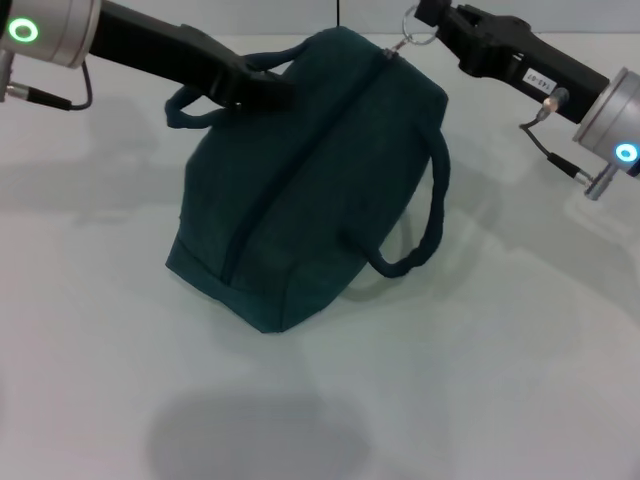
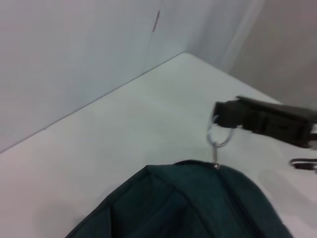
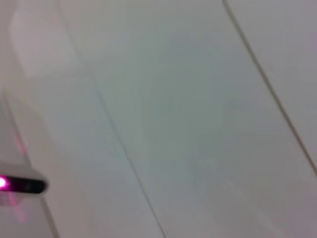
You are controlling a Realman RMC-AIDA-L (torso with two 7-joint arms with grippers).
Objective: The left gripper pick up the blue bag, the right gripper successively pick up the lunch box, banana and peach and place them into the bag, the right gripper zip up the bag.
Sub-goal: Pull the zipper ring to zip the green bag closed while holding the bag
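The blue bag (image 1: 310,180) stands on the white table, its zipper line (image 1: 300,165) running closed along the top. My left gripper (image 1: 262,92) reaches in from the upper left and is shut on the bag's fabric beside one loop handle (image 1: 195,105). At the bag's far end, my right gripper (image 1: 425,18) is shut on the metal ring pull (image 1: 416,30). In the left wrist view the ring pull (image 2: 218,137) hangs from the right gripper (image 2: 221,115) just above the bag (image 2: 188,203). The lunch box, banana and peach are out of view.
The white table (image 1: 480,380) spreads around the bag, with a white wall (image 2: 74,54) behind it. The bag's second loop handle (image 1: 425,225) hangs off its right side. The right wrist view shows only pale surfaces and a pink light (image 3: 5,183).
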